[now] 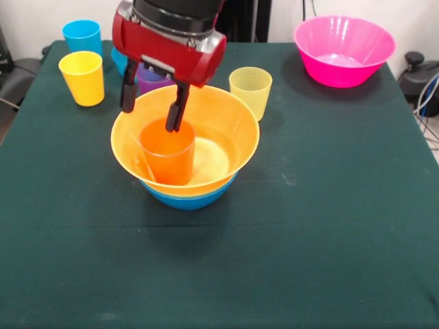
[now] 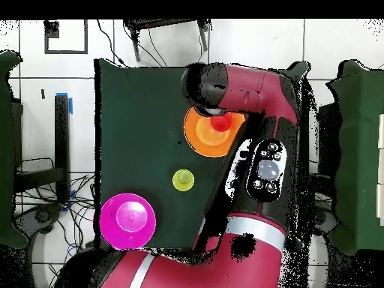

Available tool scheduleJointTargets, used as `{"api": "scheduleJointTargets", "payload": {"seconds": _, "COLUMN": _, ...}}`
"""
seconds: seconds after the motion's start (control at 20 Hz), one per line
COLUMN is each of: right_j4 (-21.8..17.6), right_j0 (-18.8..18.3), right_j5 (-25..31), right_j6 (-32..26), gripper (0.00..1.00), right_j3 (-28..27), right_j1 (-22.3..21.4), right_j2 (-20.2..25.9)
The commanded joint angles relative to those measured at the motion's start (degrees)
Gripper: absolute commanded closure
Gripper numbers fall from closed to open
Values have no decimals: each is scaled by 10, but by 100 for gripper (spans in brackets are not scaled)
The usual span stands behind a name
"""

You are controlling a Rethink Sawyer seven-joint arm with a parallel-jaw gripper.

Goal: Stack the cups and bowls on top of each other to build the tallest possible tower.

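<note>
Nearest on the desk [image 1: 288, 260] stands the tower [image 1: 185, 171]: a medium blue bowl [image 1: 186, 199] at the bottom, the large orange-yellow bowl [image 1: 206, 147] nested in it, and the orange cup [image 1: 168, 156] upright inside that, off toward one side. The gripper [image 1: 150, 97] hangs right over the cup, spread apart and grasping nothing; one finger dips at the cup's rim, the other stays at the bowl's left rim, mostly outside it.

These are thin, light, slick plastic pieces, I'd judge, apt to skid or tip under a nudge; the cup is best pinched across its rim wall.

Just behind the tower sit a purple cup [image 1: 152, 79], mostly hidden, and the pale yellow-green cup [image 1: 251, 91]. Farther back are the yellow cup [image 1: 82, 77] and blue cup [image 1: 82, 36], both apparently empty. The large pink bowl [image 1: 344, 49] holds nothing at the far corner.
</note>
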Motion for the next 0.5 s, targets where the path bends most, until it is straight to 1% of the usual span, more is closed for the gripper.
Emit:
{"api": "scheduleJointTargets", "payload": {"seconds": 0.05, "right_j4": -21, "right_j0": 11, "right_j5": 63, "right_j6": 20, "gripper": 0, "right_j3": -26, "right_j1": 33, "right_j2": 29}}
{"api": "scheduleJointTargets", "payload": {"seconds": 0.2, "right_j4": -24, "right_j0": 2, "right_j5": 99, "right_j6": -14, "gripper": 0, "right_j3": -34, "right_j1": 19, "right_j2": 27}}
{"api": "scheduleJointTargets", "payload": {"seconds": 0.35, "right_j4": -22, "right_j0": -12, "right_j5": 114, "right_j6": -39, "gripper": 0, "right_j3": -31, "right_j1": 4, "right_j2": 32}}
{"api": "scheduleJointTargets", "payload": {"seconds": 0.5, "right_j4": -23, "right_j0": -34, "right_j5": 114, "right_j6": -64, "gripper": 0, "right_j3": -22, "right_j1": -6, "right_j2": 39}}
